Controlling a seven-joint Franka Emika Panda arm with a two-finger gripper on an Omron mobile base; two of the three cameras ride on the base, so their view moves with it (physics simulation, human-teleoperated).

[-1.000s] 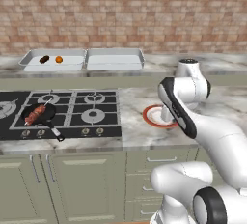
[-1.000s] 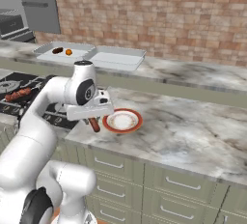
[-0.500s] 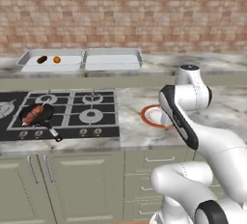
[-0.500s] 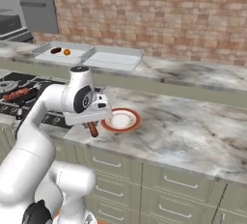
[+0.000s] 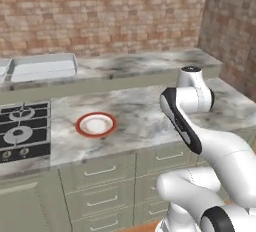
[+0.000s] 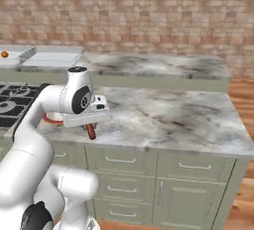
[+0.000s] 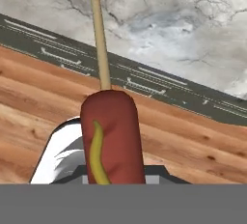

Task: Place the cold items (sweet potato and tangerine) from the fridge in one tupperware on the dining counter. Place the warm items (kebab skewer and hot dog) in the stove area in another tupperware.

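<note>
My gripper (image 6: 90,123) is shut on the hot dog (image 6: 91,131), a reddish-brown sausage with a yellow mustard stripe on a pale stick. It hangs below the hand at the near counter's front edge. In the hand view the hot dog (image 7: 112,136) stands close up, its stick pointing away over wooden floor and cabinet fronts. Two tupperwares sit on the dining counter (image 6: 154,66) at the back left. One tupperware (image 6: 53,55) looks empty. The other, cut by the left edge, holds the tangerine (image 6: 4,54). The stove (image 5: 20,131) lies at the left.
A round white plate with an orange rim (image 5: 96,124) rests on the near counter beside the stove. Brick walls close the back and the right side. Bare marbled counter (image 6: 173,115) stretches to the right of my hand, with wooden floor beyond its end.
The whole picture has slid left, so the base has driven to the right along the counter. The hot dog stays in my gripper.
</note>
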